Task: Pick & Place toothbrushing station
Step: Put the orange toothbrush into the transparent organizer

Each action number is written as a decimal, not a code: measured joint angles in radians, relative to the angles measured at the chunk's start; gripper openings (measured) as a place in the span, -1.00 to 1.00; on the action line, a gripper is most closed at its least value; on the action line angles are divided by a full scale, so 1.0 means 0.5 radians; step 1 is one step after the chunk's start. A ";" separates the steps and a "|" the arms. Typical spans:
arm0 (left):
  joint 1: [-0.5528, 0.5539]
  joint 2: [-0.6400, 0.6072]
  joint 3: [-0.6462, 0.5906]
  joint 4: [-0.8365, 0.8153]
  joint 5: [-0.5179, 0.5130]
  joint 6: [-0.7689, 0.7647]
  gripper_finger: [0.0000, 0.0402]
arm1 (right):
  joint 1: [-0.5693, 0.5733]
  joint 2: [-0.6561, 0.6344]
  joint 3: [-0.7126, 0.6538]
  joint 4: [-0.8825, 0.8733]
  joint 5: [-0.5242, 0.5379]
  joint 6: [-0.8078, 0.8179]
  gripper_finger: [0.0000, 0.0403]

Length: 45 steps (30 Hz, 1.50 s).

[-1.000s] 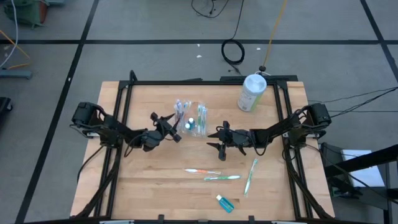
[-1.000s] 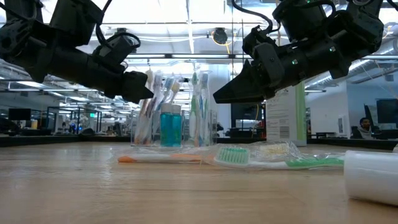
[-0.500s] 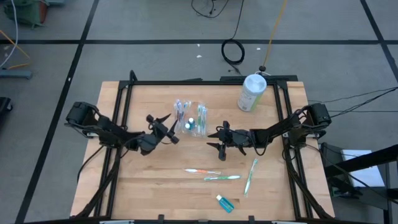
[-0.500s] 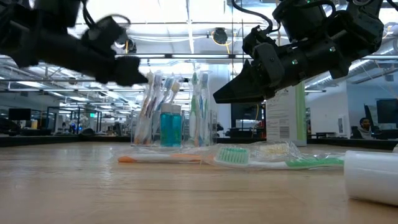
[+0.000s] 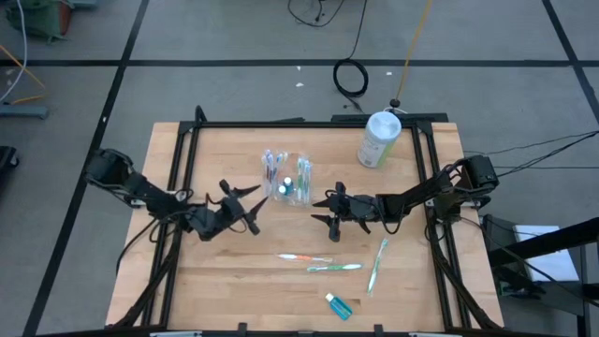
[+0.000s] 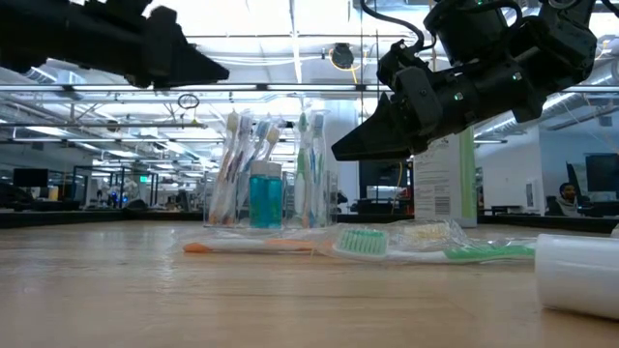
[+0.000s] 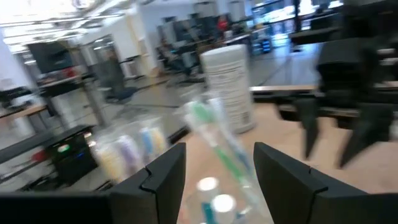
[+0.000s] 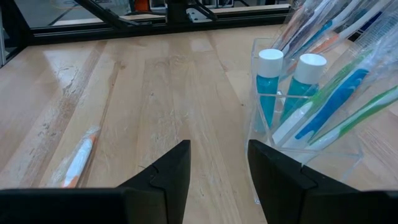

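Clear plastic, nearly lost against the wood: the toothbrushing station stands at about twelve o'clock from the middle of the counter, its slots filled with packaged toothbrushes and two small teal bottles with white caps. At the counter's one-o'clock corner stands a white-and-green canister. Near six o'clock lie three loose toothbrushes and a small teal tube.

The left gripper hangs at roughly eight o'clock from the station, raised off the wood and apart from it; its jaws stand parted with nothing between them, as the left wrist view shows. The right gripper hovers at about four o'clock from the station, near it but not touching, jaws likewise parted and empty, with bare wood showing between them in its own wrist view.

As for handling, I judge the station light and rigid but thin-walled, so a hard squeeze could crack or flex it. The smooth walls look slippery, and the tall brushes leaning out of the top make the load top-heavy, likely to tip or spill if the holder is tilted. The safest hold seems to be across a side wall or an inner divider low down, below the brush heads, keeping the holder level and lifting slowly.
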 joint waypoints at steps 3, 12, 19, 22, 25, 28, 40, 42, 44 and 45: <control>-0.005 -0.001 0.000 0.002 0.187 0.001 -0.05 | -0.001 0.000 0.000 0.001 0.000 0.000 -0.23; -0.002 0.000 0.000 0.004 0.511 -0.008 -0.05 | 0.000 0.000 0.000 0.000 0.000 0.000 -0.23; 0.001 0.000 0.000 0.004 0.511 -0.010 -0.05 | 0.000 0.000 0.000 0.000 0.000 0.000 -0.23; 0.002 0.000 0.000 0.004 0.511 -0.011 -0.05 | 0.000 0.000 0.000 0.001 -0.001 0.000 -0.23; 0.002 0.000 0.000 0.004 0.510 -0.014 -0.05 | 0.002 0.000 0.000 0.000 -0.001 0.000 -0.23; 0.002 0.000 0.000 0.004 0.510 -0.014 -0.05 | 0.005 0.000 0.000 0.000 -0.012 0.009 -0.23; 0.011 0.000 0.001 0.004 0.510 -0.014 -0.05 | 0.140 0.000 0.000 0.001 -0.530 0.135 -0.23; 0.024 0.000 0.001 0.004 0.509 -0.016 -0.05 | 0.223 0.000 0.000 0.001 -0.518 0.091 -0.23; 0.035 0.000 0.001 0.004 0.509 -0.030 -0.05 | 0.313 0.000 0.000 0.001 -0.483 0.058 -0.23; 0.041 0.000 0.001 0.004 0.509 -0.047 -0.05 | 0.365 0.003 0.000 0.001 -0.433 0.054 -0.23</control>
